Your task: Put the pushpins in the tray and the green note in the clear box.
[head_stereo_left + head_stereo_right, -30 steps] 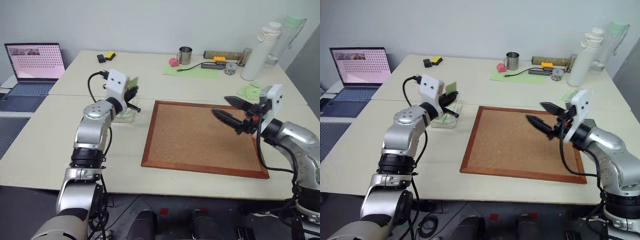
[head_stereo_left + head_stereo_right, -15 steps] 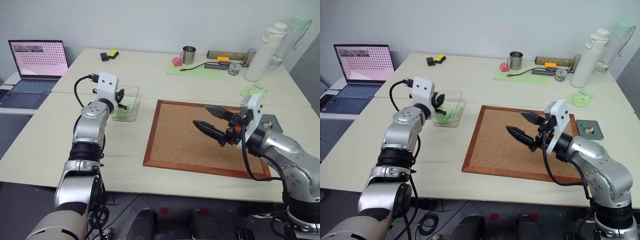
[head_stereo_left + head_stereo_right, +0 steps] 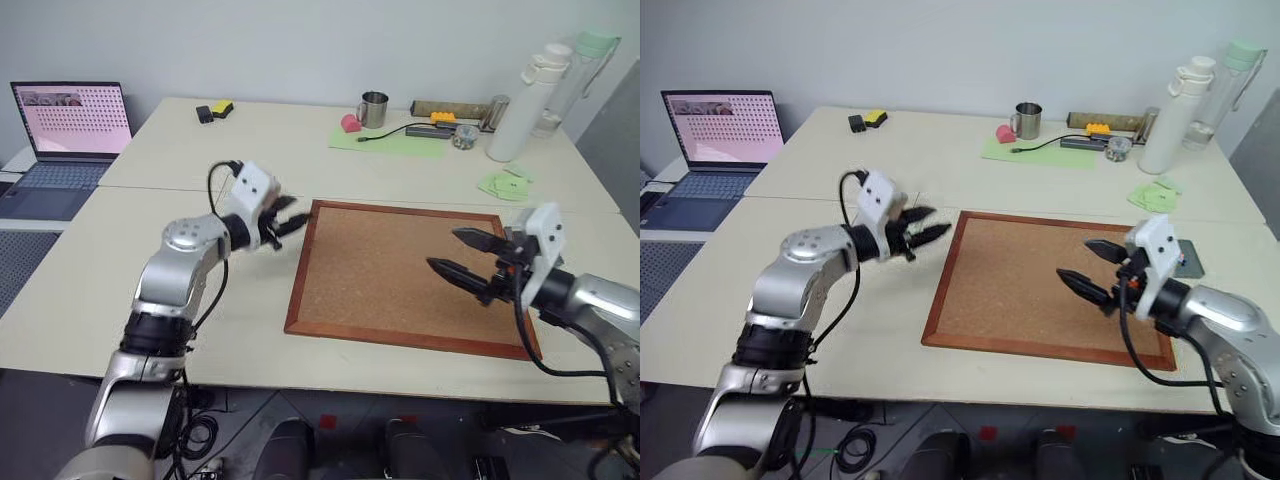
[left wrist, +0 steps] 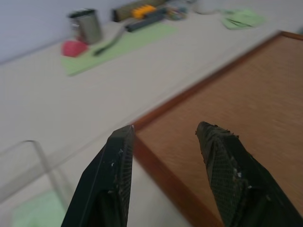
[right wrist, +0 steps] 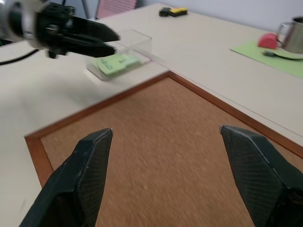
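Left gripper (image 3: 930,229): fingers spread, nothing between them, hanging just off the cork board's left edge.
Right gripper (image 3: 460,257): fingers wide apart, empty, over the right part of the board.
Green note (image 5: 115,64): lying flat inside the clear box (image 5: 137,41), seen in the right wrist view beyond the board's corner, with the left gripper just in front of it.
Tray (image 3: 1187,263): a dark grey corner shows on the table beside the board's right edge, mostly hidden by the right gripper's white housing; I cannot tell what is in it.
Cork board (image 3: 400,270): brown-framed, bare, in the middle of the table (image 3: 90,290) between the two arms.
Loose green notes (image 3: 510,182): a small cluster beyond the board's far right corner.
Far edge: metal mug (image 3: 372,109), red lump (image 3: 348,123), pale green sheet (image 3: 390,142) with a cable across it, white bottle (image 3: 522,98).
Far left: laptop (image 3: 68,130), open, on a neighbouring desk.
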Controlling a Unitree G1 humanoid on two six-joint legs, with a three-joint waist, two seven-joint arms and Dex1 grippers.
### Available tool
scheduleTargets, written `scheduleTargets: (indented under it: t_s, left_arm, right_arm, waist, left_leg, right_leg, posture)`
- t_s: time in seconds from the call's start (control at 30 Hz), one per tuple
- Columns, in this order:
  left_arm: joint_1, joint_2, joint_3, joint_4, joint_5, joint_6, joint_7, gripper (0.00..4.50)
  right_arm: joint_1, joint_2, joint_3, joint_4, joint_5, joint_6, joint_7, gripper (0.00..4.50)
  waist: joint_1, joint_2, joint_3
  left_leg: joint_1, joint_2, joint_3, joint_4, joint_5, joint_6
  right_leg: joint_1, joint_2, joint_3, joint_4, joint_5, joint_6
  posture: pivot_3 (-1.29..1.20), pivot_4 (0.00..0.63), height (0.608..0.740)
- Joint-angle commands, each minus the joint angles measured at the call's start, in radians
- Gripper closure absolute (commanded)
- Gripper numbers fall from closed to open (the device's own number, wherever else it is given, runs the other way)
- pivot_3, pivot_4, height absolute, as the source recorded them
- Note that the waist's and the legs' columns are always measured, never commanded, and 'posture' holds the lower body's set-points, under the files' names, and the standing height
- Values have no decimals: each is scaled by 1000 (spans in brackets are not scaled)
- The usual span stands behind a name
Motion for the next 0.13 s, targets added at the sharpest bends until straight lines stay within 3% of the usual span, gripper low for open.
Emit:
scheduleTargets:
  t_s: [0.03, 0.13]
  left_arm:
    - [61, 70, 0, -119, -47, 36, -93, 2257]
    - [105, 108, -13, -146, -39, 6, -132, 2257]
  right_arm:
    - [57, -48, -67, -17, 2, -23, 52, 709]
    - [92, -56, -95, -13, -9, -35, 53, 709]
  waist:
    - [0, 0, 0]
    - [-1, 0, 0]
  left_leg:
    - [0, 0, 0, 0, 0, 0]
    - [1, 1, 0, 1, 0, 0]
  right_leg:
    - [0, 0, 0, 0, 0, -1]
    - [0, 1, 1, 0, -1, -1]
  posture:
    - [0, 150, 740]
    - [0, 150, 740]
